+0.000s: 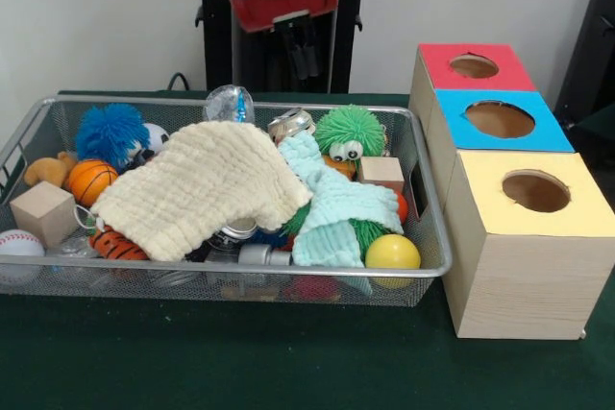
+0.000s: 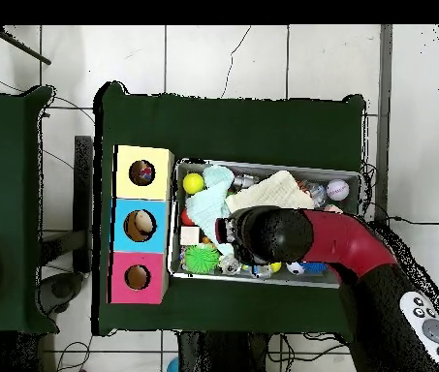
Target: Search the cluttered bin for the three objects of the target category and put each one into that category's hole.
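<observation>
The wire mesh bin (image 1: pixel 288 273) is full of clutter; in the overhead view (image 2: pixel 262 164) my arm covers its middle. No shiny printed wrapper wad shows in either view. A cream cloth (image 1: pixel 197 189) and a mint cloth (image 1: pixel 332 208) lie over much of the pile. My gripper (image 1: pixel 300 50) hangs high above the bin's far rim, dark against the pedestal, holding nothing that I can see. In the overhead view the gripper is hidden under the arm. Three wooden boxes with holes stand beside the bin: red top (image 1: pixel 473 65), blue top (image 1: pixel 500 119), yellow top (image 1: pixel 534 191).
In the bin lie a green spiky ball (image 1: pixel 351 132), a blue spiky ball (image 1: pixel 109 133), a toy basketball (image 1: pixel 90 180), wooden cubes (image 1: pixel 43 211), a baseball (image 1: pixel 19 243), a yellow ball (image 1: pixel 392 253), cans (image 1: pixel 290 123) and a clear ball (image 1: pixel 231 103).
</observation>
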`<state>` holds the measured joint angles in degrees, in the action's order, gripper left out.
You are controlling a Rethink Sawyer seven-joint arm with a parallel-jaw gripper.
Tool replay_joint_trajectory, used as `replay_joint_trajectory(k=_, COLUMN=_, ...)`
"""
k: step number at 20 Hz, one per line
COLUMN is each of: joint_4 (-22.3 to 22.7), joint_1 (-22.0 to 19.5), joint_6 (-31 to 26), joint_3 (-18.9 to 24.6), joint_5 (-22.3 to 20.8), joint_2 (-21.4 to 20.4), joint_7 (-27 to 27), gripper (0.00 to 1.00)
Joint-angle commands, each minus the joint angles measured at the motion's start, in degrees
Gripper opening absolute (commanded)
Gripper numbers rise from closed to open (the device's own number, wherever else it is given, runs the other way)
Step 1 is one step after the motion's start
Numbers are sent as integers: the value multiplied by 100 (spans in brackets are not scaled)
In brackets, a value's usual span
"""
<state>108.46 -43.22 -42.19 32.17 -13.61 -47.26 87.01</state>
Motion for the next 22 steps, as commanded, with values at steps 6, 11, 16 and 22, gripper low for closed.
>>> replay_joint_trajectory(k=6, joint_4=843, joint_1=256, joint_6=-396, joint_3=232, joint_5=767, joint_2=-453, joint_7=439, gripper=0)
replay_joint_trajectory(k=11, joint_4=365, joint_1=614, joint_6=-596, joint_3=-277, joint_5=-139, joint_2=-483, joint_7=171, gripper=100)
replay_joint_trajectory(k=16, joint_4=-539, joint_1=1073, joint_6=-465, joint_3=-854, joint_5=-1910, joint_2=-546, joint_7=-185, gripper=100)
replay_joint_trajectory(k=22, joint_4=-941, joint_1=1226, joint_6=-112, joint_3=-899, joint_5=-2940, joint_2=-511, joint_7=-347, gripper=100)
